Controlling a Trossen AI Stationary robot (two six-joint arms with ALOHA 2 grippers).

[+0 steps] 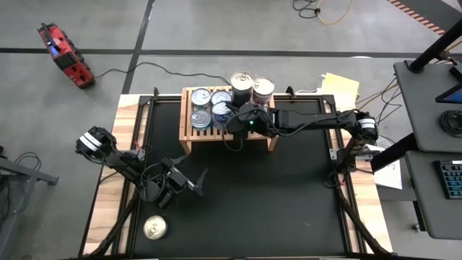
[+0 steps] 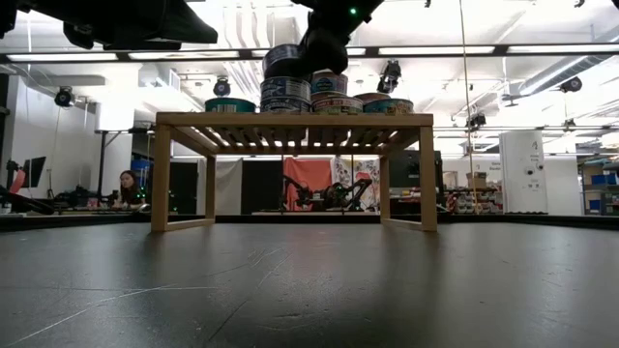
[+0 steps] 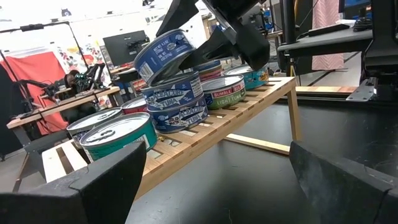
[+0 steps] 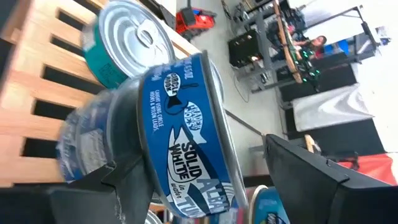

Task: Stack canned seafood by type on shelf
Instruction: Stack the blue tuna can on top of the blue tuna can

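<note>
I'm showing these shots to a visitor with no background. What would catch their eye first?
Probably the right end effector over the wooden shelf, holding a tilted blue tuna can just above a stack of matching blue cans. Next, one lone can lying on the table near the front edge, close to the open left end effector.

Two arms, both matte black, built from slim tubes joined by bulkier rounded housings. Left arm (image 1: 119, 162): pale grey ring-shaped cap at its shoulder joint, thin black cables looping near the wrist. Right arm (image 1: 310, 121): small green light glowing on the wrist block, a white-ringed joint at the elbow end. Gripper fingers (image 3: 106, 186) are dark, flat, angular plates with blunt edges.
</note>
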